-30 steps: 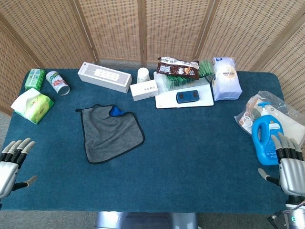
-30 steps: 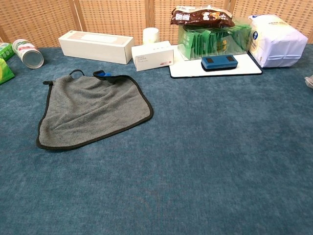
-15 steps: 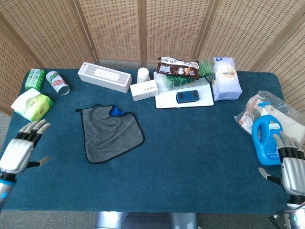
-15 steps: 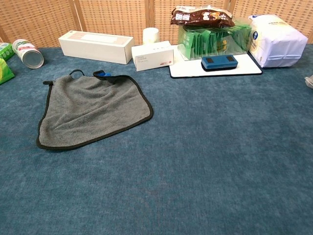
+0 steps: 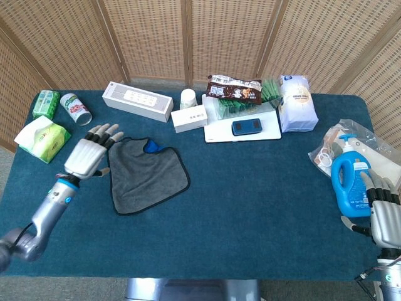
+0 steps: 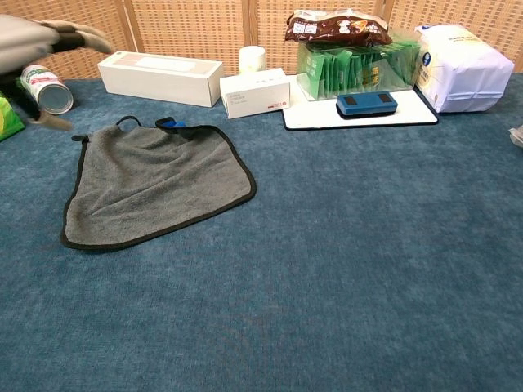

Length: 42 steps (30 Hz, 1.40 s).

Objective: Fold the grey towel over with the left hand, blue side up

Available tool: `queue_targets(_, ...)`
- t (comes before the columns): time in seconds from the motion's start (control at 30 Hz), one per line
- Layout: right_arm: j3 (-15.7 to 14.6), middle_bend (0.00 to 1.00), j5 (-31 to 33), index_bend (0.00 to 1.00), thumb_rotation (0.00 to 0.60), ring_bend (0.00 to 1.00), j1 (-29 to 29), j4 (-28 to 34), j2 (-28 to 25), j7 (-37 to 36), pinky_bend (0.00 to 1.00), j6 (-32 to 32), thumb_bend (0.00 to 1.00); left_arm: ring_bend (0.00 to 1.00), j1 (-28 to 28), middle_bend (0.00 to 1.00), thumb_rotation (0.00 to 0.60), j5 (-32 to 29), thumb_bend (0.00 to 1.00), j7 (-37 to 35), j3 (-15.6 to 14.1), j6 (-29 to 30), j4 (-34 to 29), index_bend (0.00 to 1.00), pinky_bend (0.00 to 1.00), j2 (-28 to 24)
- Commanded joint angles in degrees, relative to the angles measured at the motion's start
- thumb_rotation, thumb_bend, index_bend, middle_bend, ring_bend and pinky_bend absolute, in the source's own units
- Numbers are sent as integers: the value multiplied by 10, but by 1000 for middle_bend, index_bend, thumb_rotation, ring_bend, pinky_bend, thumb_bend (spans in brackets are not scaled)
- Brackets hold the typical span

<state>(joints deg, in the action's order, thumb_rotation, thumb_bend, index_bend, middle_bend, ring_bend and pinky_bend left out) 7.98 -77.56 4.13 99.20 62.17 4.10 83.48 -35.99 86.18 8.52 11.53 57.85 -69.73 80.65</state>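
Head view: the left hand [image 5: 89, 157] hovers with fingers spread wide, holding nothing, just left of the flat grey black-edged towel [image 5: 146, 175] on the blue tabletop [image 5: 250, 200]. The right hand [image 5: 383, 213] hangs empty, fingers apart, beside a blue detergent bottle [image 5: 348, 184].

Chest view: the left hand [image 6: 41, 41] is blurred above the towel's [image 6: 155, 184] far-left corner.

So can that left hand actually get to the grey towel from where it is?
Probably yes. The left hand hovers open beside the grey towel, at its left edge, and nothing lies between them. The can and tissue pack sit off to the side.
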Motion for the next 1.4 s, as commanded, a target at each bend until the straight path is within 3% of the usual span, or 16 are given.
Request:
queue_targets(0.03,1,0,4,0,600,0,2,-1,0,0,0,-4,0,0,-37,0,600,-7,179,26,4,-34,34,115,156,32)
queue_targets(0.33,4,0,16,0,600,0,5,-2,-1,-5,0,-11,0,0,-112,0,600,-15,180,55,5,-87,127,140,182,104)
queue_targets(0.73,9,0,34,0,600,0,8,-9,-2,-12,0,-20,0,0,-167,0,600,-30,194,61,-7,-129,269,162,192,195)
queue_targets(1.0,9,0,40,0,600,0,8,-10,-3,-13,0,-23,0,0,-187,0,600,-35,263,50,-14,-135,347,304,196,246)
queue_targets(1.4,3,0,37,0,600,0,12,-10,-3,-7,0,-30,0,0,-199,0,600,-21,325,8,-32,-102,411,346,207,281)
